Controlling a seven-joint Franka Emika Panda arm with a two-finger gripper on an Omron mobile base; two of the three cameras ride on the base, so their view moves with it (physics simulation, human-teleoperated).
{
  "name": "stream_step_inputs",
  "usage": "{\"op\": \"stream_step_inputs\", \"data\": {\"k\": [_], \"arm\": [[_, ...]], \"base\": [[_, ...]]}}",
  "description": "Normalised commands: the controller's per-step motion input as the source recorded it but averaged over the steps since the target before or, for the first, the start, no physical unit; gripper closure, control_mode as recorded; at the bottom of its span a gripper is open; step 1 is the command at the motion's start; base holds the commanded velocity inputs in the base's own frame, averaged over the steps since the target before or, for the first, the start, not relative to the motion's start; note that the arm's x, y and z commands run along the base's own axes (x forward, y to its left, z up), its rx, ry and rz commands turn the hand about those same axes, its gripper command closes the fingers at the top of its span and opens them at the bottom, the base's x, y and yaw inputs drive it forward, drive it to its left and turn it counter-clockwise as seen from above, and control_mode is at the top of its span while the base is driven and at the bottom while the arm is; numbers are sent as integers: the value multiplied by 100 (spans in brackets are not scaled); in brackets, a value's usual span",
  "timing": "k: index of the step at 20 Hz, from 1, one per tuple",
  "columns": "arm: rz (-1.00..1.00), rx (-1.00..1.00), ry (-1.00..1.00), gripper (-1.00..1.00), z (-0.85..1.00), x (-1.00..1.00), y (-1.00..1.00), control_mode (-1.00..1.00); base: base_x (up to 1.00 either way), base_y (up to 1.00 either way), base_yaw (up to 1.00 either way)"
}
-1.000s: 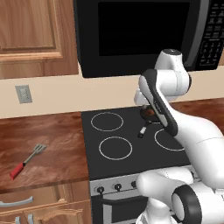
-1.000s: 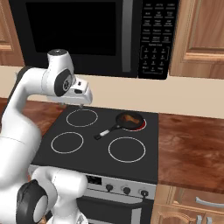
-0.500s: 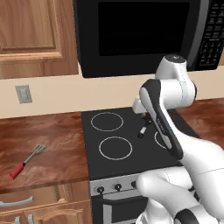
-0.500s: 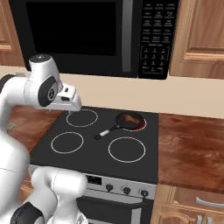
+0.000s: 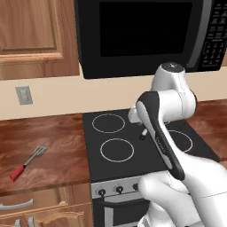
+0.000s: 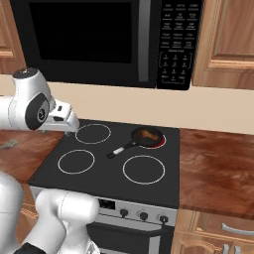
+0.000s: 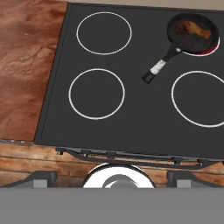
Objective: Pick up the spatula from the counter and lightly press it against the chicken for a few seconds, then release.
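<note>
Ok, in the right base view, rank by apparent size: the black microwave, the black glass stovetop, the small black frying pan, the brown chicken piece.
Black microwave, largest, though cut off at the top.
Black glass stovetop, close behind.
Small black frying pan.
Brown chicken piece, in the pan.

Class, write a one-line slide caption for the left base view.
Spatula on the counter left of the stove; arm over the burners, below the microwave.

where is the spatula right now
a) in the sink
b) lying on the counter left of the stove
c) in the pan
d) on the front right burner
b: the spatula lies flat on the wooden counter, well to the left of the stove, with its red handle toward the counter's front edge.
</note>
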Motion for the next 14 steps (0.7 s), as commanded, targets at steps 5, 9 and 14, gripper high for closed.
{"op": "stream_step_inputs", "data": {"k": [5, 9, 14], "arm": [[0, -1, -2, -100, 0, -29, 30, -100], [0, 0, 0, -100, -5, -35, 35, -100], [0, 3, 0, -100, -14, -36, 34, -100]], "base": [[0, 0, 0], [0, 0, 0], [0, 0, 0]]}}
